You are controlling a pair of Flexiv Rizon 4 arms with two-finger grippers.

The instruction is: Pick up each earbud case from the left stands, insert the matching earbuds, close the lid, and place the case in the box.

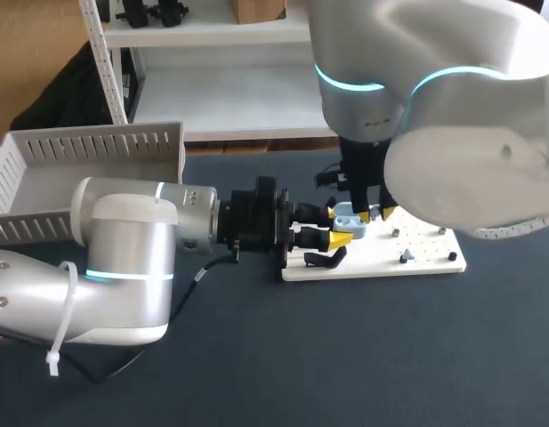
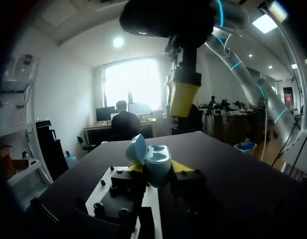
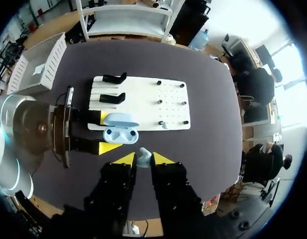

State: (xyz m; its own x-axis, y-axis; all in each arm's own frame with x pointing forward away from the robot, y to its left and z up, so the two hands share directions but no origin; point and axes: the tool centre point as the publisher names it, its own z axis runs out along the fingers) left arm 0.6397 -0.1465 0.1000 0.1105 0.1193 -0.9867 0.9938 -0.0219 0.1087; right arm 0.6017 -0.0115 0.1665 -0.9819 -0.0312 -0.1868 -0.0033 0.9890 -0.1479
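Observation:
A light blue earbud case [image 1: 350, 220] with its lid up is held over the white stand board [image 1: 407, 267]. My left gripper [image 1: 338, 227] is shut on it from both sides. In the left wrist view the open case [image 2: 158, 159] sits between the yellow tips of the left gripper [image 2: 157, 169], its two wells showing. My right gripper [image 3: 143, 159] hangs above and to the right of the case [image 3: 121, 134], shut on a pale blue earbud [image 3: 144, 158]. From the left wrist the right gripper [image 2: 184, 99] appears just above the case. From the head camera the right gripper [image 1: 376, 213] points down at the case.
Two black stands [image 3: 114, 78] [image 3: 112, 98] sit at the left end of the board [image 3: 143, 92], and small pegs [image 3: 183, 103] stud its right half. A small pale piece [image 3: 164, 124] lies by one peg. The white slatted box [image 1: 87, 169] stands at the table's far left.

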